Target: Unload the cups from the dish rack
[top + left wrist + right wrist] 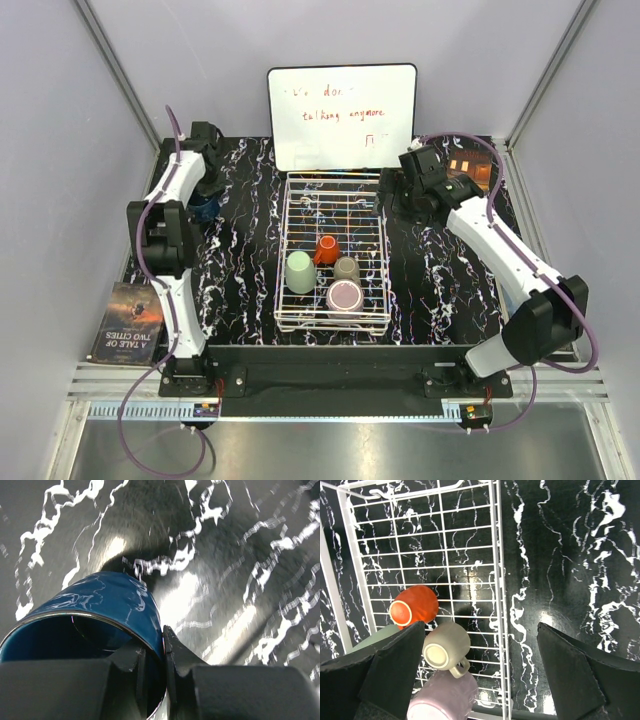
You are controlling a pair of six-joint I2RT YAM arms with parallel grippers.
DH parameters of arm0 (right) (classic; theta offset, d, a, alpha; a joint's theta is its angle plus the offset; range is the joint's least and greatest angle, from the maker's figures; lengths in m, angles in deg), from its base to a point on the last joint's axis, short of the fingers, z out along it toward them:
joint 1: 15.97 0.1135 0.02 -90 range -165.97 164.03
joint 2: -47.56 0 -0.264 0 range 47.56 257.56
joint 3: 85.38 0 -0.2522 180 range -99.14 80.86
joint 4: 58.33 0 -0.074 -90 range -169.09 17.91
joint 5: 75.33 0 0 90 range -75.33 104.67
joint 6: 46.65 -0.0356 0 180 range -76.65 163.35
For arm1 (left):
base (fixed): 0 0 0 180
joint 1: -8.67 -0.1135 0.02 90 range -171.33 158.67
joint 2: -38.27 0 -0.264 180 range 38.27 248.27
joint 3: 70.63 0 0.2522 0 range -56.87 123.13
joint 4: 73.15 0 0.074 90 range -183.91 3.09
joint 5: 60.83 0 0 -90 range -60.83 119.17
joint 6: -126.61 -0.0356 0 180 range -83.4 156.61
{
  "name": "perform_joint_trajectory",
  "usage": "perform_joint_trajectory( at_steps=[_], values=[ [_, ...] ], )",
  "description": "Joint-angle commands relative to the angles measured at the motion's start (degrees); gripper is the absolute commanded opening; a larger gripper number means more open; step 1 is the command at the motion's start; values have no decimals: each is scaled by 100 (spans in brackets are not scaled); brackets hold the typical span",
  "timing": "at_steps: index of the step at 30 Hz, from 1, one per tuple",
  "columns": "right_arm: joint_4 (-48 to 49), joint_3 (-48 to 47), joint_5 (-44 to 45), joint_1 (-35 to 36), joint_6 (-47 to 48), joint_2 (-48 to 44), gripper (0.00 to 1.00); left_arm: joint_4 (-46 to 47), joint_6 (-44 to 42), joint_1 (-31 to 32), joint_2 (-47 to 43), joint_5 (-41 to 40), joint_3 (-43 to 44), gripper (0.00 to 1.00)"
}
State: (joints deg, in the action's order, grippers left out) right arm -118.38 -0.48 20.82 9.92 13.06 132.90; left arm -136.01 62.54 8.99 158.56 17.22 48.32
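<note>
Over at the counter's [240, 290] far left, the left hand [164, 640] clamped the blue cup's [110, 600] rim. The mint [300, 272], orange [326, 250], taupe [346, 270] and pink [345, 297] cups sat in the rack's [335, 205] near half; the right hand [480, 626] hung spread wide above its right edge.

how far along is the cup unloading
Done: nothing set down yet. In hand: the glossy dark blue mug, clear of the white wire dish rack, pinched by the left gripper. Left: mint green, orange-red, taupe and pink-lilac mugs in the rack; right gripper open above its edge.
</note>
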Motion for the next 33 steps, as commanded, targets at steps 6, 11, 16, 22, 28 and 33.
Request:
perform_joint_trajectory(
  at_steps=[6,11,16,22,28,33],
  values=[
    [216,-304,-273,57,189,281,100,322,8,-23,627,149,819,0],
    [277,-75,-413,48,93,343,100,278,157,-23,794,149,802,0],
    [357,179,-501,57,-4,282,100,269,193,-23,751,17,670,6],
    [445,338,-466,57,-21,123,100,261,298,-23,364,-80,398,46],
    [568,487,-562,48,-92,53,100,252,368,-5,-303,-361,248,65],
    [664,541,-396,425,171,-96,100,129,518,152,-1024,-730,248,94]
  ],
)
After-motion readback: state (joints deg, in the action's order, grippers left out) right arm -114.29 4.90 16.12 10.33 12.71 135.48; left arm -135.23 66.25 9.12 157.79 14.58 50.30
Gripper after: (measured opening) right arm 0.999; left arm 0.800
